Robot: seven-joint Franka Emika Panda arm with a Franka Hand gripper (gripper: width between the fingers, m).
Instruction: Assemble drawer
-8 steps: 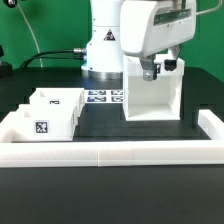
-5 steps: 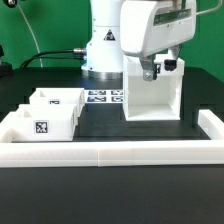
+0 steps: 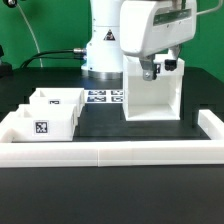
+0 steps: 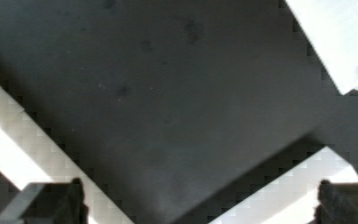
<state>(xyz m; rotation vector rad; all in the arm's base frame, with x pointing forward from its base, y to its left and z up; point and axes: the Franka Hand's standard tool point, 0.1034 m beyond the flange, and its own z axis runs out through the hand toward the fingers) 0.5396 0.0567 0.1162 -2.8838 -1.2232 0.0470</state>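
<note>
The drawer's tall housing [image 3: 152,98] stands upright on the dark table [image 3: 100,128], towards the exterior view's right, its open face turned to the camera; the two small trays sit well apart from it on the exterior view's left, close together; the front tray [image 3: 38,126] shows a square tag on its near wall, and the back tray [image 3: 58,100] stands just behind it, also tagged. Neither tray is inside the housing. Between the trays and the housing, further back, the marker board [image 3: 103,97] lies flat at the foot of the white arm [image 3: 105,40]; a low white border wall [image 3: 110,152] runs along the front and up both sides.

The gripper [image 3: 158,68] hangs at the housing's top edge; whether it touches the housing I cannot tell from here. In the wrist view the gripper [image 4: 197,205] has its fingertips [image 4: 51,200] spread wide, with dark table surface [image 4: 176,100] and parts of white surfaces between them and nothing held; a white surface [image 4: 345,40] cuts across one corner, too close to identify.
</note>
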